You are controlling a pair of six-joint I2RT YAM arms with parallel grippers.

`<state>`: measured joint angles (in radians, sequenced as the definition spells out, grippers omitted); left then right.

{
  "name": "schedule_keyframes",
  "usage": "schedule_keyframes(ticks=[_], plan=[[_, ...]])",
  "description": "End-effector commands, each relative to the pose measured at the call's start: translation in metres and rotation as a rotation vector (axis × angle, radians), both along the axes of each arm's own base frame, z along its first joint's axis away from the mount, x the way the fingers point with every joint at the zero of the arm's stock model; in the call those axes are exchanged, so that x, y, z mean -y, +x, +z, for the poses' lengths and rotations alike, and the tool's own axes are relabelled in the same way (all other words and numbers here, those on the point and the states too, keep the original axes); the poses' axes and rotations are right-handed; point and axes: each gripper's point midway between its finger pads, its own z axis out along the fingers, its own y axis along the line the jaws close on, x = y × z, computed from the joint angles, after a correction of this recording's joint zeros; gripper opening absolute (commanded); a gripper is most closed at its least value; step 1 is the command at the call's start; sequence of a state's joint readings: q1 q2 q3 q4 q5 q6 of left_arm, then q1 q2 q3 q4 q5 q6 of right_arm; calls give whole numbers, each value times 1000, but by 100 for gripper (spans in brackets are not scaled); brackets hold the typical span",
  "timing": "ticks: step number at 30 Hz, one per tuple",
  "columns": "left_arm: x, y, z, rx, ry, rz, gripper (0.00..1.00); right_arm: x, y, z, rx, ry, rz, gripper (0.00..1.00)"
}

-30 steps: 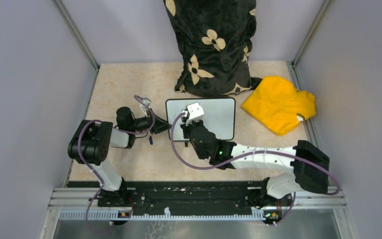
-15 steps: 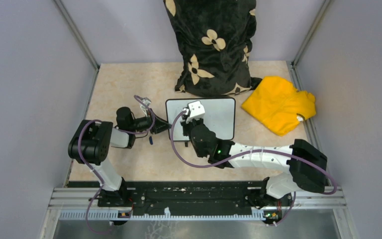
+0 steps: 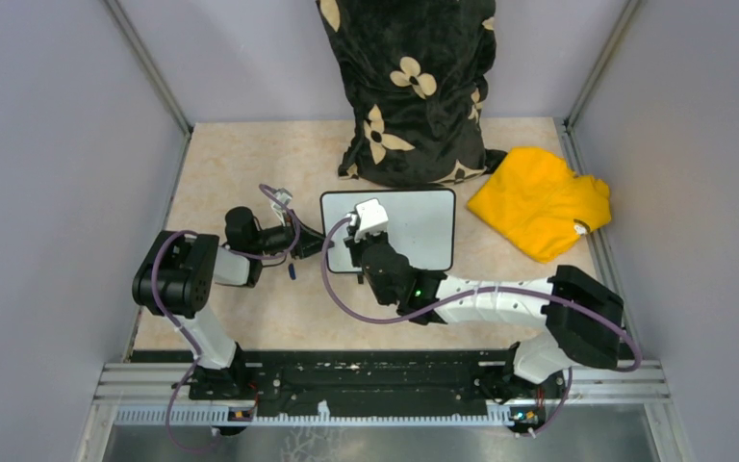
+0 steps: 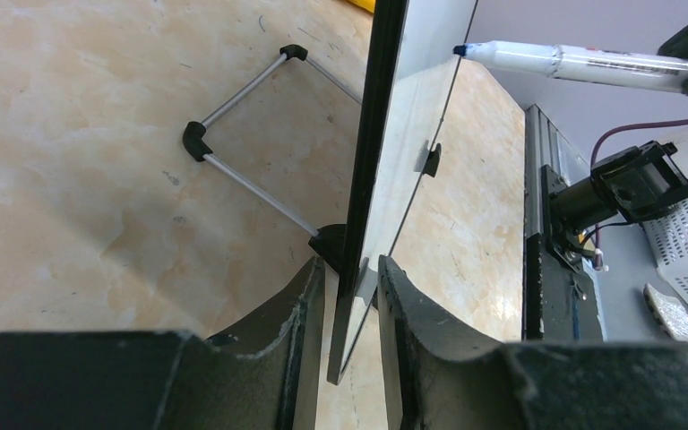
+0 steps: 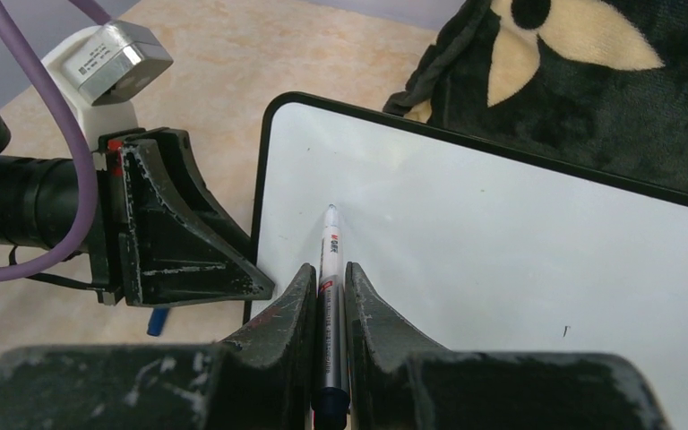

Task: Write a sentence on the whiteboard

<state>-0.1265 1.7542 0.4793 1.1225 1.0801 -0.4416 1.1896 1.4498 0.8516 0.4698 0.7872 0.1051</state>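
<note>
Near the middle of the table, the whiteboard is standing propped, its long axis running left to right. The left gripper is part open around its left edge. The right gripper, facing the back, is pinching a marker whose tip is meeting or nearly meeting the upper-left corner, with blank surface opening rightward.

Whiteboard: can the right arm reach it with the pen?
Probably yes. The right gripper holds the pen with its tip right at the bare whiteboard, nothing between them, and the left gripper is part open around its edge.
</note>
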Motion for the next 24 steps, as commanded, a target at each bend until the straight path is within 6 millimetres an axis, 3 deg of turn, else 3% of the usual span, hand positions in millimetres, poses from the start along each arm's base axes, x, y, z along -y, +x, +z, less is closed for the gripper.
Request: schedule_keyframes(ticks=[1, 24], plan=[[0, -1, 3, 36, -7, -23, 33, -2, 9, 18, 15, 60, -23, 0], [0, -1, 3, 37, -11, -21, 33, -9, 15, 5, -6, 50, -22, 0]])
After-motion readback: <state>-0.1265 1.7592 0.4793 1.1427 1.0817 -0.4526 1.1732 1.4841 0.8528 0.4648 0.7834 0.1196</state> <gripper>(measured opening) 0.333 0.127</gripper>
